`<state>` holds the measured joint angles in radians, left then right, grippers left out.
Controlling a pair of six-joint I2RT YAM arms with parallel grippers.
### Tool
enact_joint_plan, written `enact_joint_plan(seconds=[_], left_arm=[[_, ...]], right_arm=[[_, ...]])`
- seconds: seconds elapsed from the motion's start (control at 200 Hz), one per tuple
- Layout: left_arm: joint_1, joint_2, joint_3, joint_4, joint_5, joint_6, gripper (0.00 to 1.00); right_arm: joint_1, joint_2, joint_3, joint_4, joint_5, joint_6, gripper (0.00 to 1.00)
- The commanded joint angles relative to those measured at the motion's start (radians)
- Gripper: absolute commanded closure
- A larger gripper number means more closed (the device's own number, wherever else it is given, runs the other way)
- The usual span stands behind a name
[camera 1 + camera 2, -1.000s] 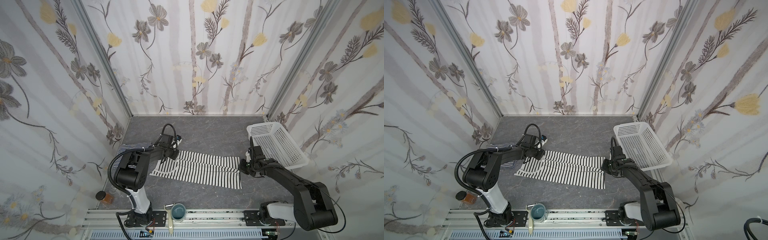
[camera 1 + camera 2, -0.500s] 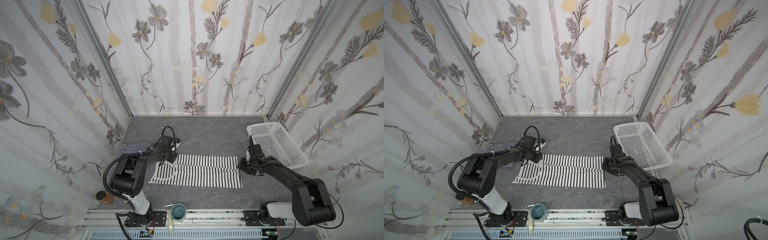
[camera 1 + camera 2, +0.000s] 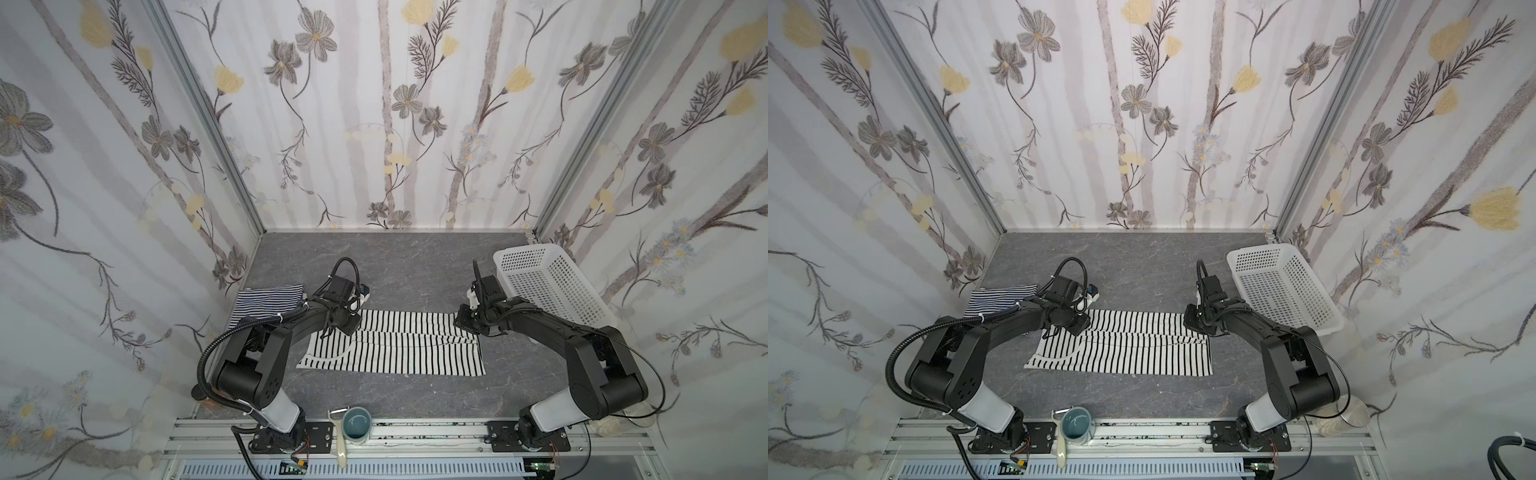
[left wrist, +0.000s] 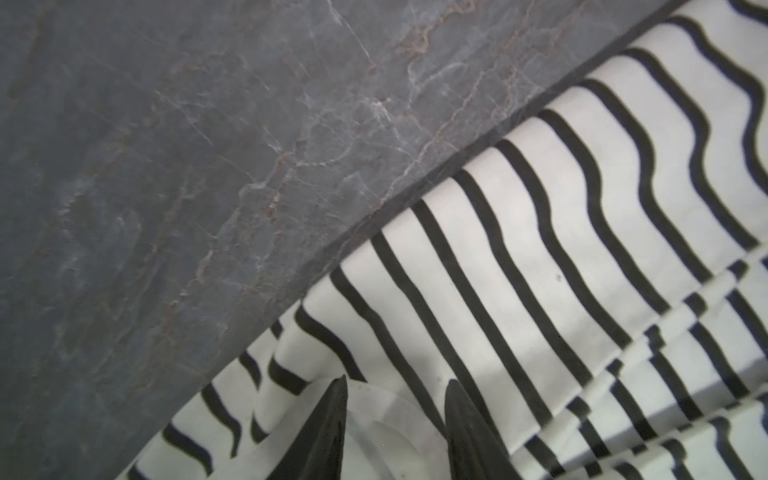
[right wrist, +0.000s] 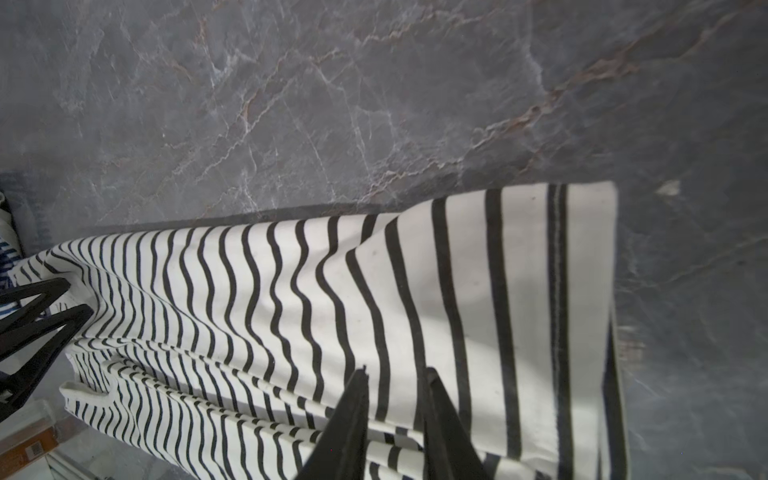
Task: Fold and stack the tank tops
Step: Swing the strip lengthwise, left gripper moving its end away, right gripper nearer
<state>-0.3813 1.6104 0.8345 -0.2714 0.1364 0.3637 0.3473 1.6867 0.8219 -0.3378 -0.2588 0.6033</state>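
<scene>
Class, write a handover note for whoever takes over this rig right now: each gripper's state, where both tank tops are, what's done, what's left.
Left gripper: jaws apart over the neckline end of the wide-striped top; no grip evident.
Right gripper: jaws apart over its hem end.
Wide-striped top: middle of the table, laid out long, far edge folded over.
Fine-striped top: already folded, at the far left.
To do: finish folding the wide-striped top, then stack both.

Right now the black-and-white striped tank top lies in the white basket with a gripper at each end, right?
No: both top views show the striped tank top lying on the grey table, not in the white basket. The left gripper and right gripper are at its ends.
</scene>
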Motion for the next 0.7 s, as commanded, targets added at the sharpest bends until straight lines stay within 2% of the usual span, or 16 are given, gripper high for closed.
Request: enact_joint_plan(seconds=[0.0,0.245,0.39,0.51,0.694], left_arm=[[-0.021,-0.013,-0.027,-0.029,0.045,0.025,0.6],[-0.032,-0.043,-0.099,-0.049,0.037,0.072,0.62],[-0.032,0.002,-0.11,-0.06,-0.029,0.094,0.63],[-0.03,0.045,-0.097,-0.063,-0.095,0.101,0.63],[-0.03,0.121,0.014,-0.066,-0.071,0.104,0.63]], right_arm=[[0.029,0.012,-0.019,0.058,-0.026,0.016,0.76],[0.049,0.001,-0.124,0.062,0.002,0.019,0.77],[0.04,0.002,-0.157,0.057,0.026,0.023,0.78],[0.012,-0.019,-0.178,0.049,0.052,0.035,0.8],[-0.047,-0.064,-0.187,0.049,0.045,0.036,0.8]])
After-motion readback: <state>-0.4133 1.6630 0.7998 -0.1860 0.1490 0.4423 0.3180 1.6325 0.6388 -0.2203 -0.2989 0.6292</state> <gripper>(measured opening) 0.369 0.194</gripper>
